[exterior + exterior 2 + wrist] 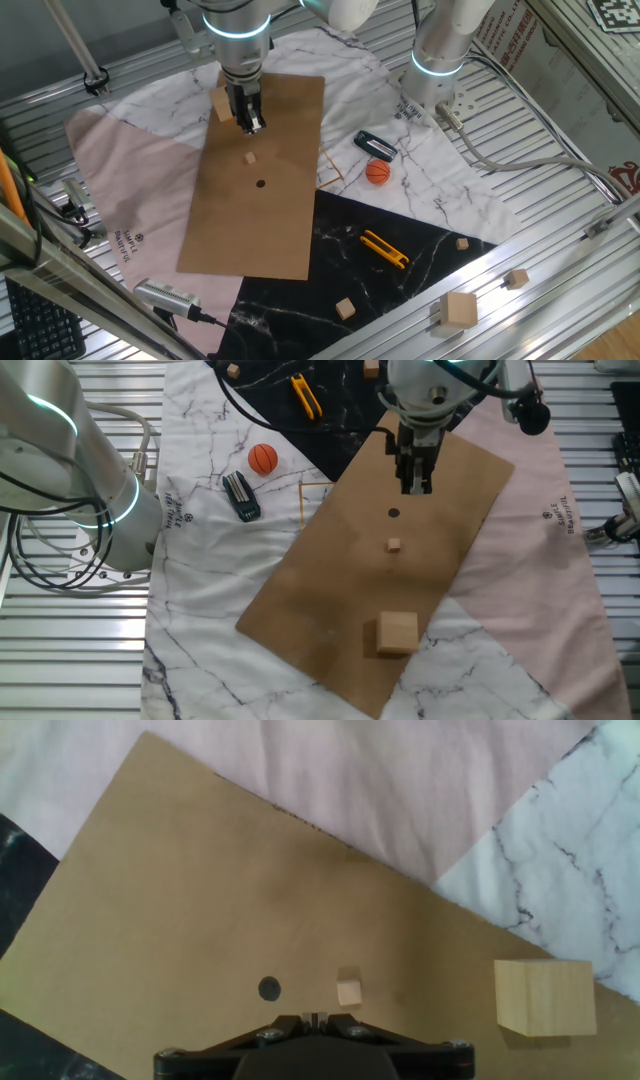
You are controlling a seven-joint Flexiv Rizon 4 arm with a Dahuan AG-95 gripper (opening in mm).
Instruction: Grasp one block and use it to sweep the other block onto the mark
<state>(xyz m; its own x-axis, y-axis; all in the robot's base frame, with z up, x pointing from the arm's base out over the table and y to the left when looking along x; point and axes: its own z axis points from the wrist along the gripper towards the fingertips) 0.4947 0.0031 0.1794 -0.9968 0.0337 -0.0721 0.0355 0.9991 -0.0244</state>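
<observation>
Risks first. My end effector (417, 486) is empty, and the block (397, 632) I must grasp lies at the far end of the board (330, 610) from it, with one edge at or over the board's rim, against the marbled cloth (200, 620). A descent there could seat one finger on board and the other on cloth, tilting the block or nudging it off the rim. I judge the grasp must be squared to its faces.

Second risk: the small cube (394, 544) sits near the dot (394, 513), just apart from it. With so short a push, a fast or off-centre sweep would overshoot or spin the cube sideways past the dot. The cube being far smaller than the block, it may also slip round a corner.

Third: travelling low from here to the block passes over the cube, which could be knocked.

Pose. The arm hangs vertical over the board, fingers pointing down, above the dot's side of the cube. In the hand view the fingertips appear brought together at the lower edge, gripping nothing. I judge the grasp not yet begun.

Loose items on the counter (560, 210) lie well apart from the work.
</observation>
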